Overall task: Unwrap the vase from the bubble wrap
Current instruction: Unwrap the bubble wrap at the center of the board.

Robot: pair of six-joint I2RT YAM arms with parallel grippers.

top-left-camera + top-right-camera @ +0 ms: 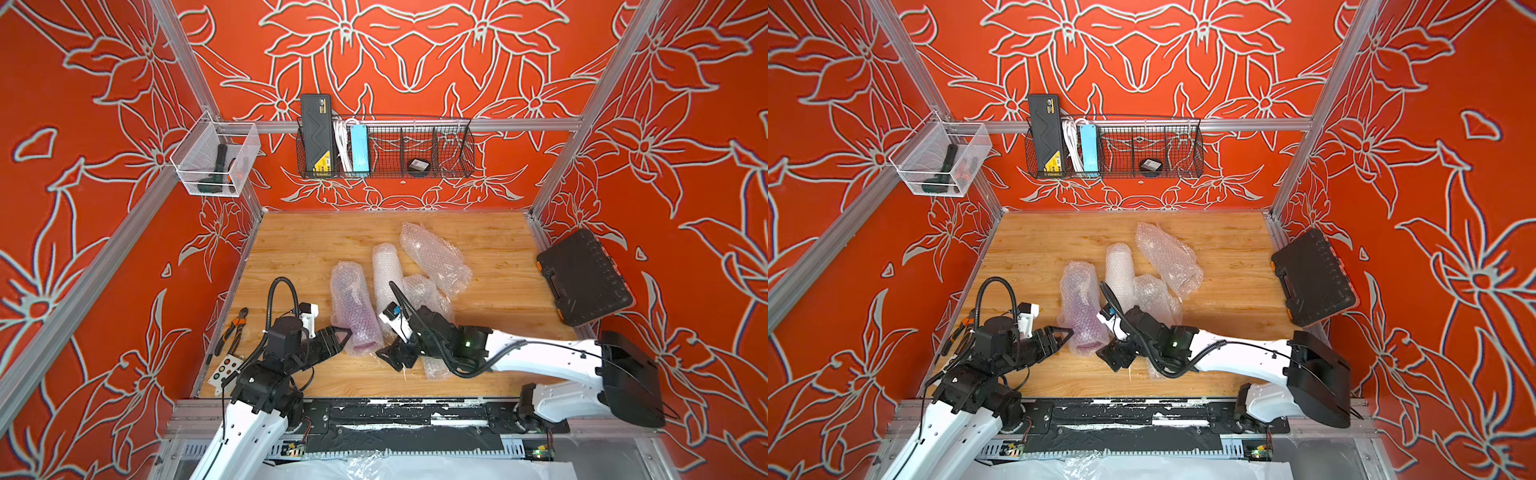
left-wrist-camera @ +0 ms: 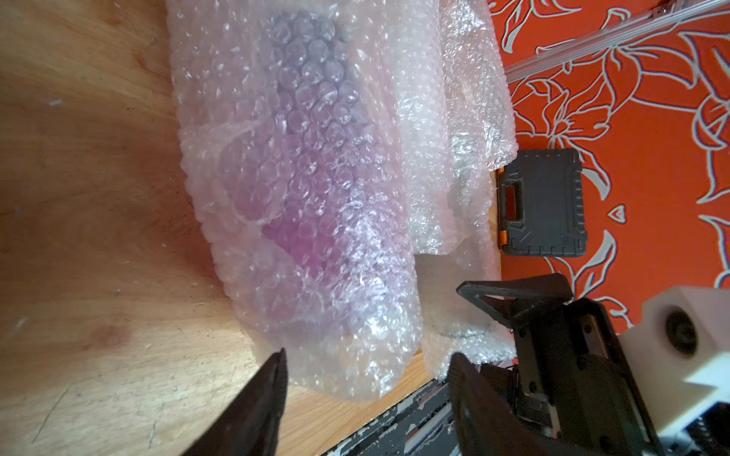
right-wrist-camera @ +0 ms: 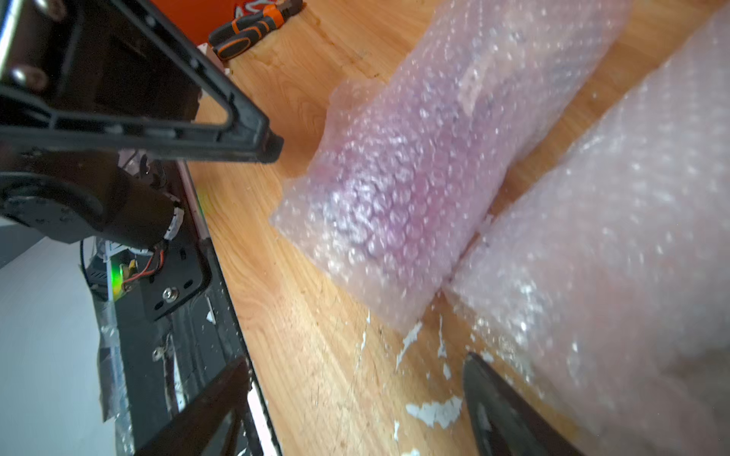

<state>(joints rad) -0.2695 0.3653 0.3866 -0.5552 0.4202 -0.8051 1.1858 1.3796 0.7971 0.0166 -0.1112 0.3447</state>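
Observation:
The vase (image 1: 354,312) shows as a purple shape inside a bubble wrap (image 1: 347,279) roll that lies on the wooden table (image 1: 291,249), leftmost of several rolls. In the left wrist view my left gripper (image 2: 367,357) is open, with the loose near end of that bubble wrap (image 2: 355,367) between its spread fingers; the vase (image 2: 300,221) lies further in. In both top views it sits at the roll's near left side (image 1: 1068,334). My right gripper (image 3: 355,363) is open over bare wood just past the roll's (image 3: 395,185) near end, beside a second roll (image 3: 612,256).
More bubble-wrap bundles (image 1: 386,270) (image 1: 436,257) lie right of the purple one. A black tool case (image 1: 584,278) leans at the right wall. Pliers (image 1: 235,328) and a button panel (image 1: 224,370) lie at the left edge. A wire basket (image 1: 386,149) hangs on the back wall.

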